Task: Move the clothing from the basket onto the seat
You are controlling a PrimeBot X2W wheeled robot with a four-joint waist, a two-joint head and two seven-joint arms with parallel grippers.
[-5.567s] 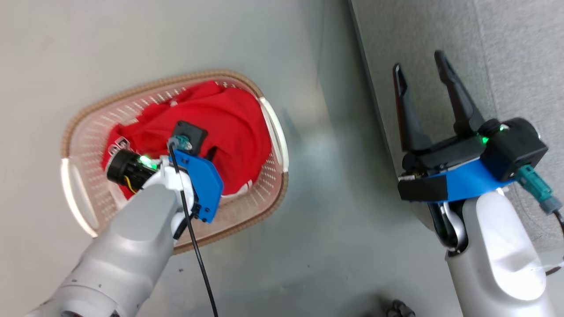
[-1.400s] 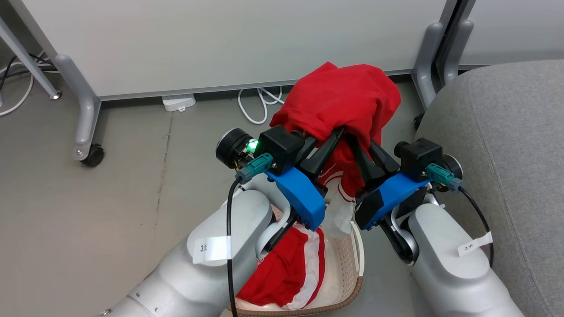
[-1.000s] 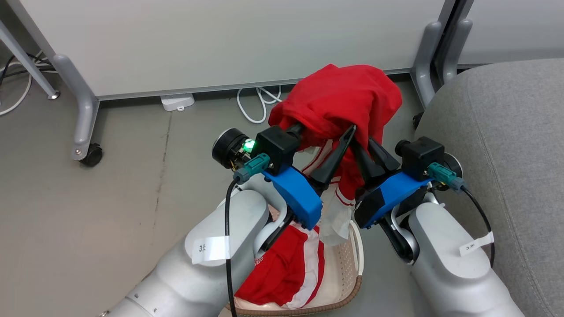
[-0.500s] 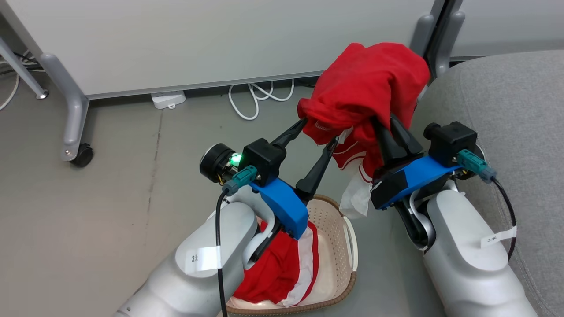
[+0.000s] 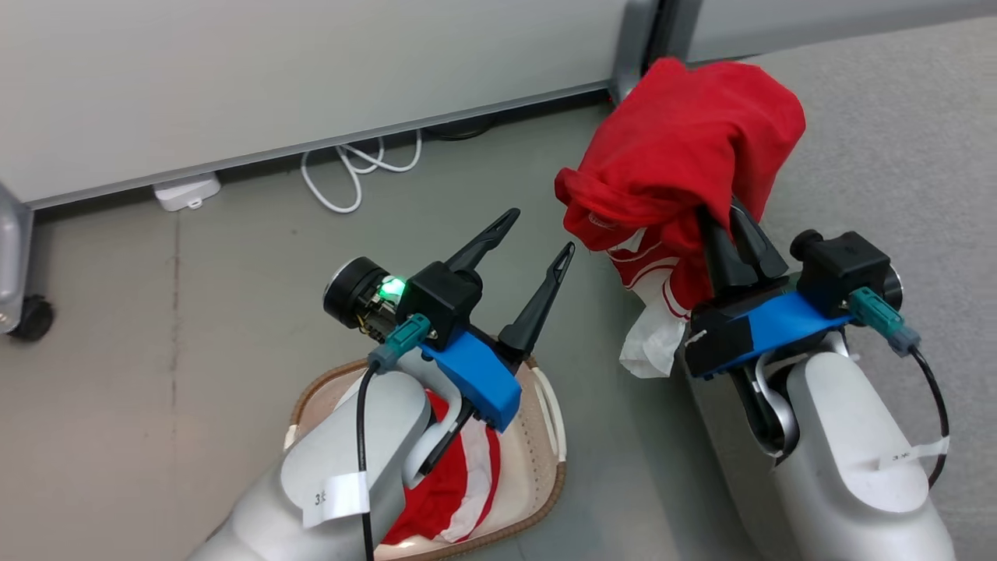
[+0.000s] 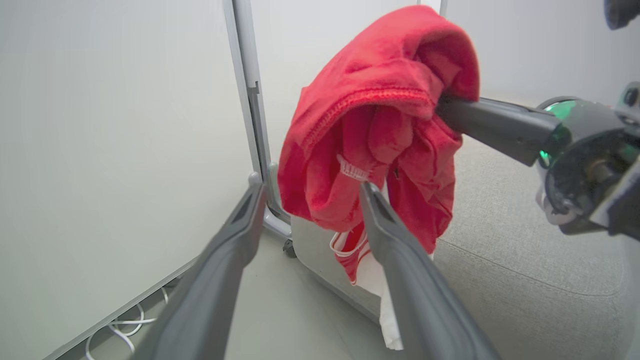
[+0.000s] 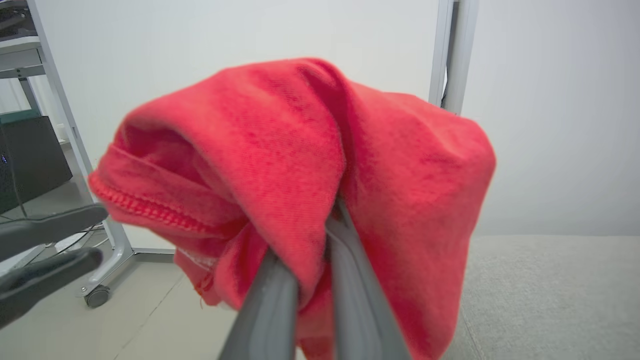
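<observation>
A bunched bright red garment (image 5: 685, 156) with a white-striped part hanging below it is draped over my right gripper (image 5: 732, 234), which is shut on it, above the near edge of the grey seat (image 5: 896, 156). In the right wrist view the fabric (image 7: 310, 150) is pinched between the two fingers (image 7: 270, 300). My left gripper (image 5: 541, 232) stands open and empty above the floor, just left of the garment and apart from it. Behind the left arm lies the cream basket (image 5: 549, 460), and a red and white garment (image 5: 459, 491) is inside it.
A white partition wall runs along the back, with a grey metal post (image 5: 631, 47) next to the seat's corner. White cables (image 5: 350, 167) and a white adapter (image 5: 185, 192) lie on the grey floor by the wall. A caster (image 5: 31, 319) sits at far left.
The left gripper opened and let go of the red garment. The right gripper carried it to the right, toward the seat. The head camera turned right too.
</observation>
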